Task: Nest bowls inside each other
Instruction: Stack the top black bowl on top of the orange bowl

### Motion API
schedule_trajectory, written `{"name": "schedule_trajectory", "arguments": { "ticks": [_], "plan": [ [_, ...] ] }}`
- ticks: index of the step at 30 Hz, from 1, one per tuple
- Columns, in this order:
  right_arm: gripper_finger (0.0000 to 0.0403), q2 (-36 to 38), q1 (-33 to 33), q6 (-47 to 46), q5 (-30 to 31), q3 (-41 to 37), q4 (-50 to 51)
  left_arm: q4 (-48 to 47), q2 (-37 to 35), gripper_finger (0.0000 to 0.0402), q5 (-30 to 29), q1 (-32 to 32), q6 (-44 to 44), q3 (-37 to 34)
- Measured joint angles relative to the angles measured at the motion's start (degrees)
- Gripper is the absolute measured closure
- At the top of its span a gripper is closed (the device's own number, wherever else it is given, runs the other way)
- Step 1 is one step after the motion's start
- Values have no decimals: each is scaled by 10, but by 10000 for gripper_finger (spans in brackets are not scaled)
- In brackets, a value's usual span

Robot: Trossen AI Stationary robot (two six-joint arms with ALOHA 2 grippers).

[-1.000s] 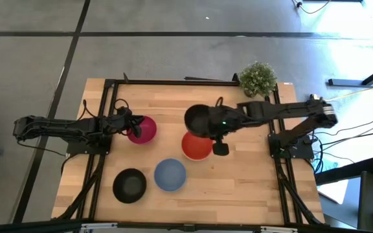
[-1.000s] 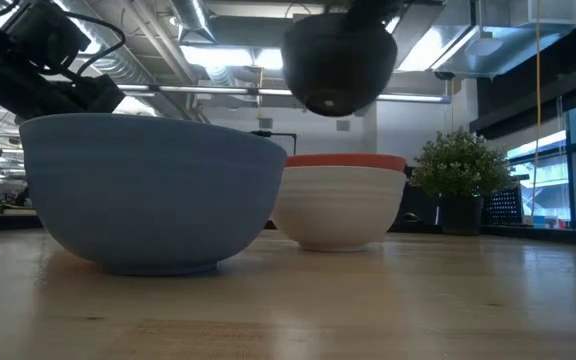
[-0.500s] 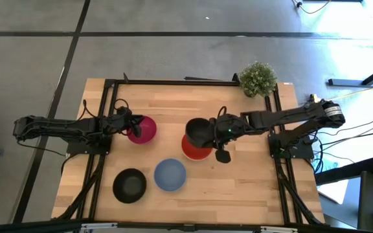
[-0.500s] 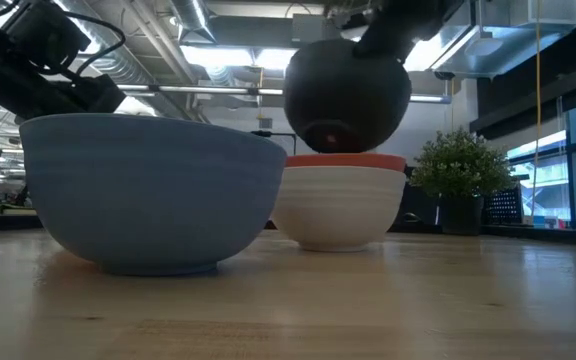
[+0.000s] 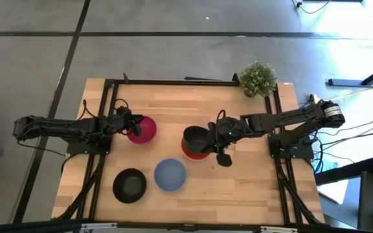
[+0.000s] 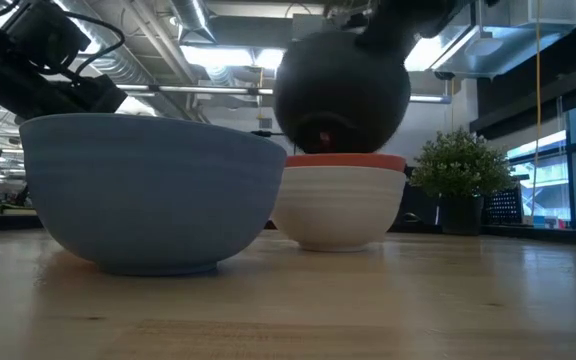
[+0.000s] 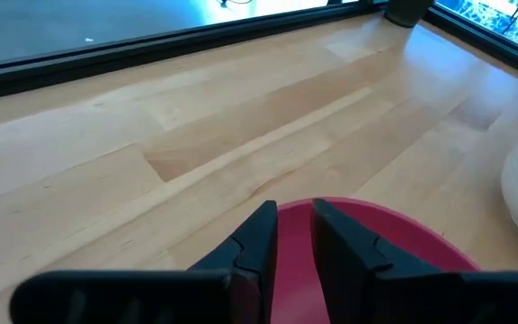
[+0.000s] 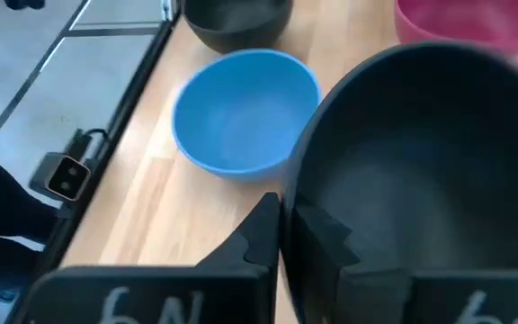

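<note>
My right gripper [image 5: 208, 134] is shut on a black bowl [image 5: 195, 138] and holds it tilted over the red bowl [image 5: 193, 153]. The red bowl sits inside the white bowl [image 6: 340, 205]. In the low view the black bowl [image 6: 340, 92] hangs just above the red rim [image 6: 346, 160]. My left gripper [image 5: 129, 127] is part open at the rim of the magenta-pink bowl [image 5: 144, 129], which stands on the table's left half. The blue bowl [image 5: 170, 175] and a second black bowl [image 5: 129, 185] rest on their bases near the near edge. My left gripper is part open at the magenta bowl's rim [image 7: 295, 209] on the side toward the table's left, one finger [image 7: 261, 241] outside the wall and one inside. It comes slanting down from the left. The bowl stands upright on the table. My right gripper pinches the black bowl's rim [image 8: 288, 209] on the side toward the table's right, one finger [image 8: 263, 225] outside and one inside. It reaches in from the right, slanting down. The bowl is lifted and tilted; whether it touches the red bowl, I cannot tell.
A small green potted plant [image 5: 258, 78] stands at the table's far right corner. Black frame rails [image 5: 102, 116] run along both sides of the wooden table. Bare wood lies along the far side and at the near right.
My right gripper has carried the black bowl down and toward the near edge, from above and behind the red bowl to just over its rim, still shut on it. The bowl has stayed tilted. My left arm and the other bowls have kept still.
</note>
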State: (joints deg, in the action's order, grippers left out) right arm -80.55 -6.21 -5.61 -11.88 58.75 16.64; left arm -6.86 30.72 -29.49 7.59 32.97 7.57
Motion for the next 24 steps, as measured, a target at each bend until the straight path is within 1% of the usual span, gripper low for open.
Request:
{"name": "schedule_trajectory", "arguments": {
  "ticks": [4, 11, 17, 24],
  "plan": [
    [393, 0, 7, -2, -7, -37, -40, 0, 0, 337, 0, 0, 0, 0],
    [392, 0, 10, -32, -15, -88, -95, 0, 0, 337, 0, 0, 0, 0],
    [392, 0, 10, -43, -28, -94, -98, 0, 0, 337, 0, 0, 0, 0],
    [392, 0, 10, -43, -28, -94, -87, 0, 0, 337, 0, 0, 0, 0]
  ]
}}
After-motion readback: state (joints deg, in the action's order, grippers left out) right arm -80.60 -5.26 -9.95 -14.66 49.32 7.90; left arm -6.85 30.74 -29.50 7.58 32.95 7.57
